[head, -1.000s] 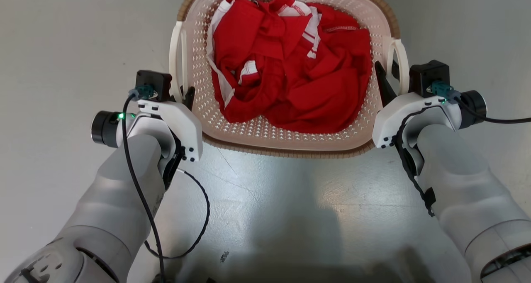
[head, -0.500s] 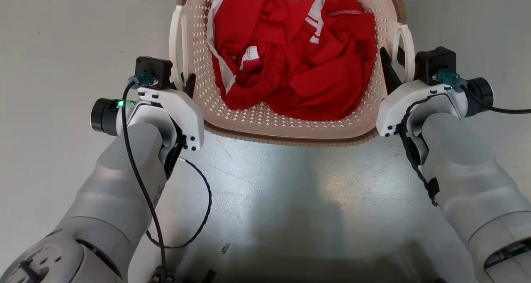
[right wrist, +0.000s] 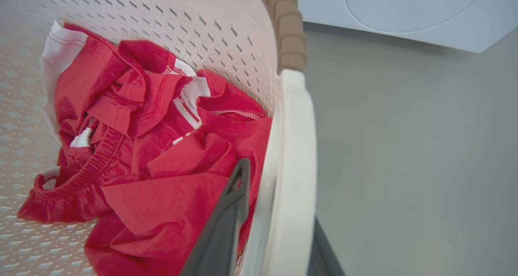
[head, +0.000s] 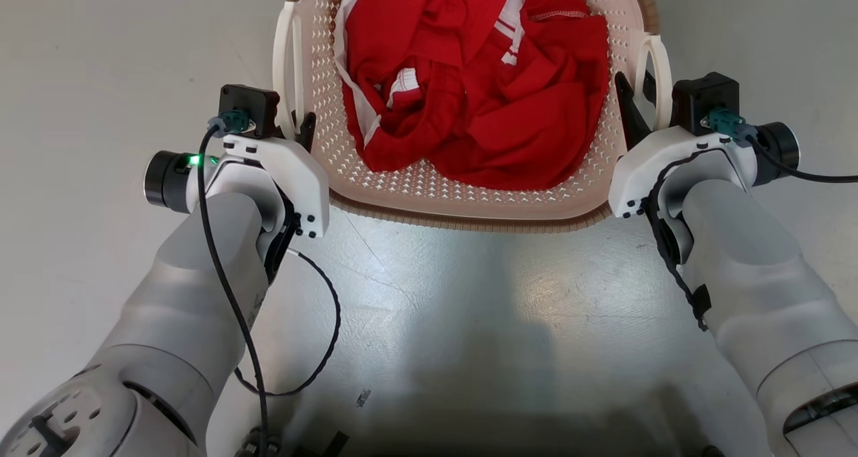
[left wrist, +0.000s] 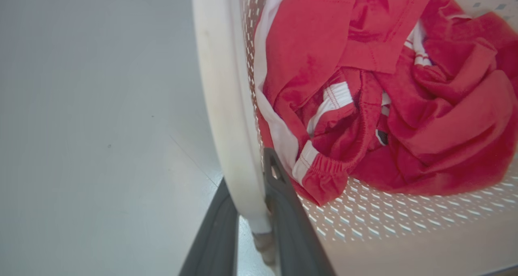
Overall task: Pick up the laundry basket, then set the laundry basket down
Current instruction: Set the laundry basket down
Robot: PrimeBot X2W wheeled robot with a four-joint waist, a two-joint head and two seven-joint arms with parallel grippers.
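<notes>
Laundry basket (head: 415,189) sits higher in head view than one second ago. Left gripper (head: 295,132) clamps left handle (head: 287,61); right gripper (head: 640,102) clamps right handle (head: 660,68).

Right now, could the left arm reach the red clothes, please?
Probably not: the left end effector is shut on the laundry basket handle; the red clothes lie uncovered alongside.

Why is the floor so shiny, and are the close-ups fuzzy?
Head view: light glares off the floor, a shadow lower down. Left wrist view: the laundry basket handle looks soft up close. Right wrist view: the near finger blurs too.
</notes>
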